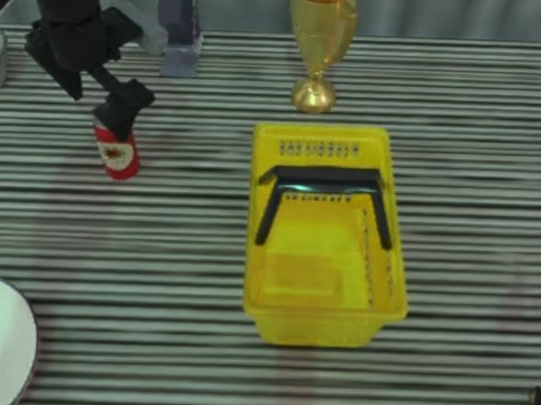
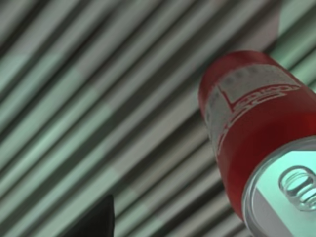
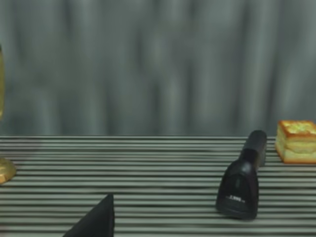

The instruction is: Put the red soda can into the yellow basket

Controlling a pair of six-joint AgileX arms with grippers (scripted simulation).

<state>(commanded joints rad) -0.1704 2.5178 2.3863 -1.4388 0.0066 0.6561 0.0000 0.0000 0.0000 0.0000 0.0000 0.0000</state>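
- Red soda can [image 1: 118, 153] stands upright on the striped table [image 1: 162, 252], at about 10 o'clock from table centre, well apart from the yellow basket [image 1: 322, 322].
- Left gripper [image 1: 123, 108] sits right over the can's top, arm reaching in from 11 o'clock; can't tell whether its claw is open or clamped on the can.
- Left wrist view: can [image 2: 256, 128] close up, silver top and pull tab showing, white-and-red label on the side; one dark finger tip [image 2: 96, 222] at the frame edge.
- Basket sits just right of centre, black handle [image 1: 325, 178] folded across its 12 o'clock end, inside empty.
- Gold goblet [image 1: 319, 44] at 12 o'clock, just beyond the basket.
- White plate [image 1: 3, 340] at 8 o'clock edge.
- Right gripper barely in the top view, at the 4 o'clock corner; claw state can't tell.
- Right wrist view: black scanner [image 3: 241, 182] and a cake slice [image 3: 296, 141] on the table.
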